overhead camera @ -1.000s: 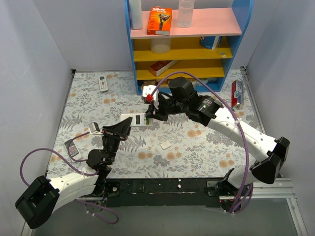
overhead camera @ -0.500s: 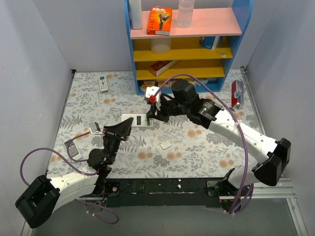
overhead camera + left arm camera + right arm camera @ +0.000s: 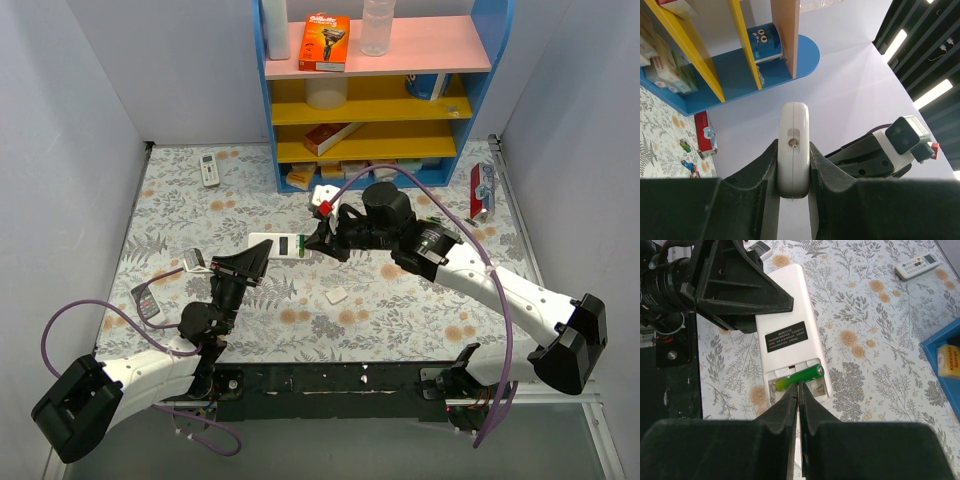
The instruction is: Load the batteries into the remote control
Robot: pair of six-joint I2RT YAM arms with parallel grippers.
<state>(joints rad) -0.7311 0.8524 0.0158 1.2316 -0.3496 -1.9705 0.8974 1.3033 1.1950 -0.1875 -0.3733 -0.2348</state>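
The right gripper (image 3: 799, 390) has its two fingers drawn together, only a hairline slit between them and nothing held. In the right wrist view the tips come down on the middle of a green battery (image 3: 801, 376); whether they press on it cannot be told. That battery lies in the open recess at the 6 o'clock end of the remote control (image 3: 785, 310), slanting from 8 to 2 o'clock with its darker green end toward 2. The remote control shows its plain white back, with a black label (image 3: 786, 336) just past the recess toward 12 o'clock.

At 10 o'clock from the right fingertips, the left gripper (image 3: 793, 152) clamps the far end of the remote control. In the left wrist view, its fingers (image 3: 765, 172) press the front and back faces and the white body stands edge-on between them. The remote control is held clear of the table.

From above, the remote control runs from 9 to 3 o'clock above the floral table (image 3: 420, 300), with the left gripper at its 9 o'clock end and the right gripper at its 3 o'clock end. A small white flat piece (image 3: 337, 295) lies apart at 5 o'clock from it. An all-white remote (image 3: 208, 168) lies well away at 10 o'clock. The blue and yellow shelf (image 3: 268, 120) stands at 12 o'clock.

In the left wrist view, loose batteries (image 3: 685, 146) lie on the table just below a red pack (image 3: 705, 131).
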